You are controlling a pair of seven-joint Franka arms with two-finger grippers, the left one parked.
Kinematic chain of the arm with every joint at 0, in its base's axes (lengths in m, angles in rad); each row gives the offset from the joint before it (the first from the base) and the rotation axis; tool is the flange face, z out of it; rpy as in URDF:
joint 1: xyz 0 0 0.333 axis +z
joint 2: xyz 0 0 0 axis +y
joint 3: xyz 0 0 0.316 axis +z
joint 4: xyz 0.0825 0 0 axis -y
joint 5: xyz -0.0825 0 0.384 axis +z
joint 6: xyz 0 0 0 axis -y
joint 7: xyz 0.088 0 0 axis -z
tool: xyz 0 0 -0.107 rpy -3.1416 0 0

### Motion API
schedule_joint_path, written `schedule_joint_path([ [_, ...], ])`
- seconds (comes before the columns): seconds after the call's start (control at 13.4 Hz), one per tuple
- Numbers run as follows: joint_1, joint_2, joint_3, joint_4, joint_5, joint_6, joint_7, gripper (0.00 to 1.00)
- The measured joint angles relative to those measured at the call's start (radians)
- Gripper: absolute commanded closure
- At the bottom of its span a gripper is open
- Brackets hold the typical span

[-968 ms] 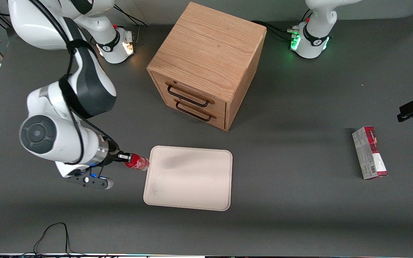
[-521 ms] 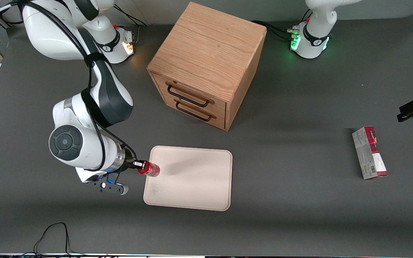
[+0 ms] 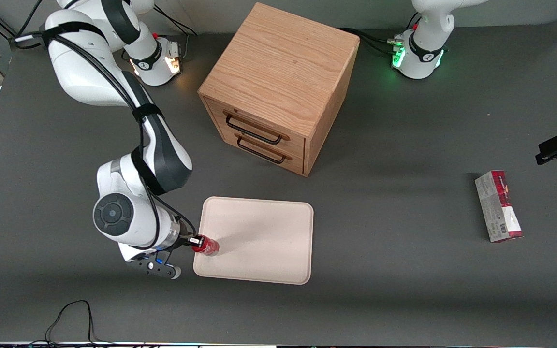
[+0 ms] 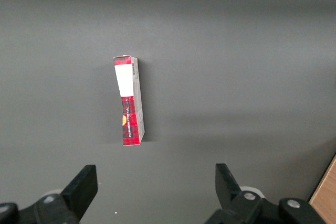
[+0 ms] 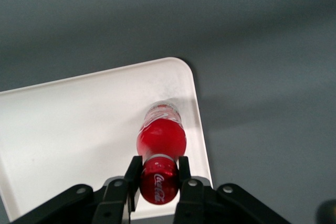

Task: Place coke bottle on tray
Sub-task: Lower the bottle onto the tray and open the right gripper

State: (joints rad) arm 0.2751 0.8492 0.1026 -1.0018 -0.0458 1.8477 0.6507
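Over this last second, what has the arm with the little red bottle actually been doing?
The gripper, shut on the coke bottle, has mainly lowered it, with a little sideways travel, at the tray's edge. It has not let go. The tray, the wooden drawer cabinet and the red-and-grey carton stayed where they were.

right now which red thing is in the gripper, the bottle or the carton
The coke bottle: the gripper clamps its red cap over the tray. The red-and-grey carton lies untouched toward the parked arm's end.
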Motion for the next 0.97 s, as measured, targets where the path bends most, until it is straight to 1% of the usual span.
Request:
schedule_joint_path([
  [0.37, 0.002, 0.022, 0.0, 0.007, -0.022, 0.014, 0.003, 1.0],
  [0.45, 0.002, 0.022, 0.0, 0.007, -0.023, 0.015, 0.003, 0.81],
  [0.52, 0.002, 0.022, 0.0, 0.008, -0.023, 0.015, 0.003, 0.26],
  [0.6, 0.002, 0.022, 0.0, 0.008, -0.023, 0.015, 0.003, 0.0],
  [0.97, 0.003, 0.025, 0.0, 0.008, -0.041, 0.016, 0.004, 0.0],
])
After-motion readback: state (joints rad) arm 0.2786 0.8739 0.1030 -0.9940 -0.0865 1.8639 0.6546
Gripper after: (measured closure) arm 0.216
